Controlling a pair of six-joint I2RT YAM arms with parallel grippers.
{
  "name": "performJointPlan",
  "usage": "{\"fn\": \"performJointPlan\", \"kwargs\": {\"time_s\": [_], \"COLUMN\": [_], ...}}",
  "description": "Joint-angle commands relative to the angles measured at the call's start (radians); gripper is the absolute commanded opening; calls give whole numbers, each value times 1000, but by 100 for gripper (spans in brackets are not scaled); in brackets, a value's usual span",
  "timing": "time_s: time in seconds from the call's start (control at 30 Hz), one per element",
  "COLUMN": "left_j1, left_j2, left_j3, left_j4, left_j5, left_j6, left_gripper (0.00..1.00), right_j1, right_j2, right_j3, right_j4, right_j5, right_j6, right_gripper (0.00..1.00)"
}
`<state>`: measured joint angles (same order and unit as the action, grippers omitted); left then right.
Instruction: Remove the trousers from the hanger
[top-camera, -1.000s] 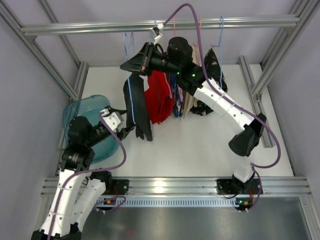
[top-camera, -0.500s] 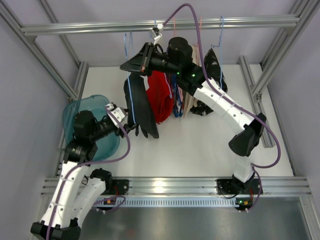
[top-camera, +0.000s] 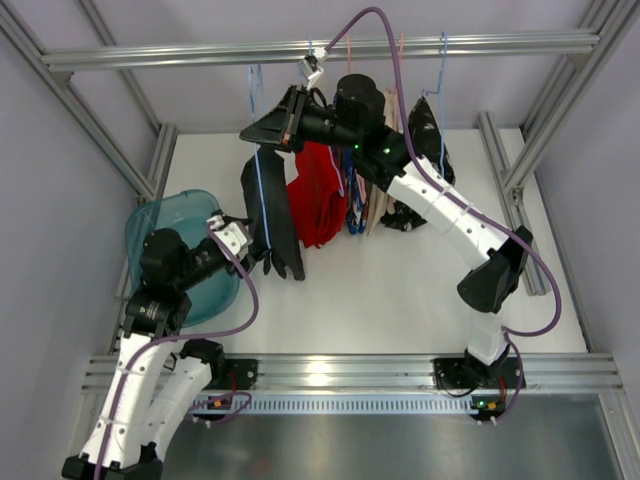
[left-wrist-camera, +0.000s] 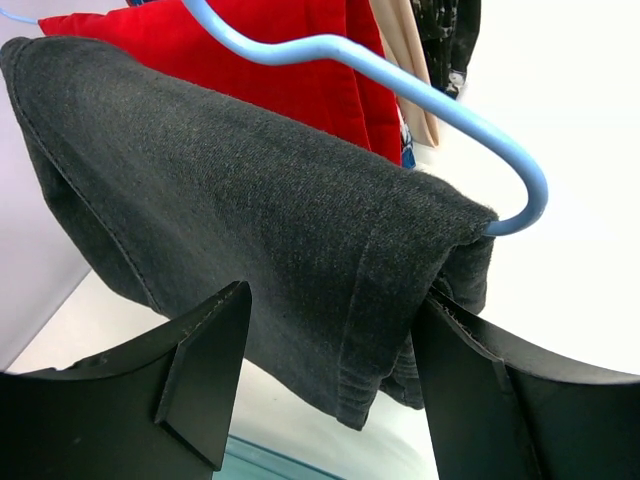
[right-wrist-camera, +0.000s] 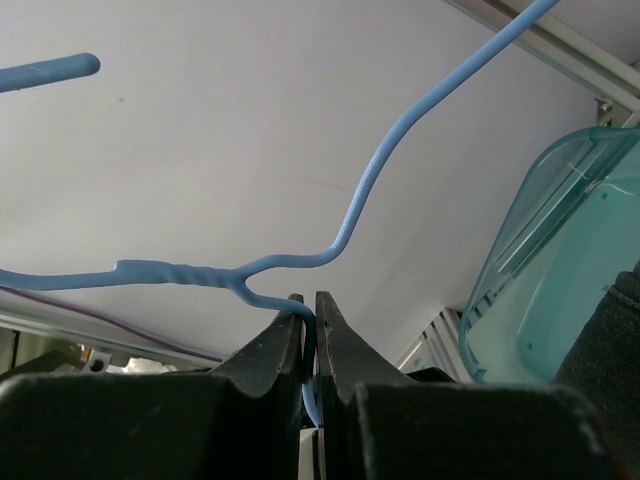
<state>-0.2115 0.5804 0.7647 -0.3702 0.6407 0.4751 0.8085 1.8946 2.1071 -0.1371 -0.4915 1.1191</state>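
While draped over the blue hanger, black trousers: not yet removed; the fold was hung at the hanger's end.
Red trousers: hung just beside the black pr, untouched.
Left gripper: jaws were set wide w/ the black fold filling the gap; whether it was clamped couldn't be told.
Right gripper: closed tight on the hanger wire, just under the twisted neck.
Left to do: cloth to be slid off, black pr only.
Views: the pinch on the wire was shown by rt wrist only; cloth betw. jaws by left wrist only; rail & teal bin placed by top view.

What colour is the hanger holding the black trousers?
The hanger is light blue, clearest in the left wrist view.
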Motion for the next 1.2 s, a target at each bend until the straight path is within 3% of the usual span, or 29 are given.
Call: {"fn": "performJointPlan", "kwargs": {"time_s": [0.0,0.53,0.9,0.97,1.17], "left_j1": [-3,-3,-3,-3,-3], "left_j2": [-1,-5,70,85,81], "left_j3": [21,33,33,31,10], "left_j4": [2,-46,97,128,218], "left_j5": [7,-27,-10,-21,-107], "left_j6": [33,56,-47,-61,-133], "left_gripper": [70,70,71,69,51], "right_j1": [-2,-12,1,4,9], "right_j2": [-69,-77,-66,-66,-71], "right_j3": [22,4,8,8,4], "right_j4": [154,162,159,157,154], "right_j5": [-12,-24,-13,-13,-10], "right_j6": [10,21,30,33,28], "right_gripper": [0,0,0,0,0]}}
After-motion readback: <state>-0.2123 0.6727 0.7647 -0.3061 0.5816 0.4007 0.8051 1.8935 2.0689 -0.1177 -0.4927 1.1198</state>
